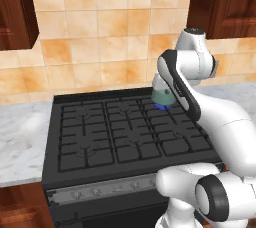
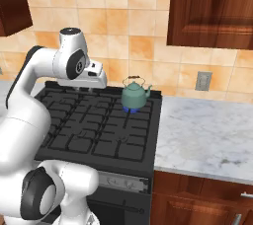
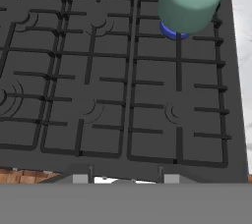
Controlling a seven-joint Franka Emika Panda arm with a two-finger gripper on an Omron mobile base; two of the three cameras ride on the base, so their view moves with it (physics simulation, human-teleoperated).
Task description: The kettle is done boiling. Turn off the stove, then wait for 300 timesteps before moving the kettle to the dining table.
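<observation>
The kettle (image 2: 135, 93) sits upright on the rear right burner of the stove (image 2: 99, 125), close to the back edge and near the right edge of the cooktop; a blue flame (image 3: 171, 32) shows under its base, so the burner is lit. In the hand view the kettle's body occupies the upper right, over the grate. Grates across the middle and left of the stove are bare, giving open room on that side. To the right of the stove a marble tabletop (image 2: 207, 135) runs out flat and bare; another marble stretch (image 1: 20, 137) lies to the left. The knob strip (image 1: 107, 188) runs along the front edge. The hand (image 2: 85, 89) hangs above the front edge of the cooktop, left of the kettle and apart from it. Its fingers are poorly seen in every view, so I cannot tell how wide it stands; it appears to hold nothing.
</observation>
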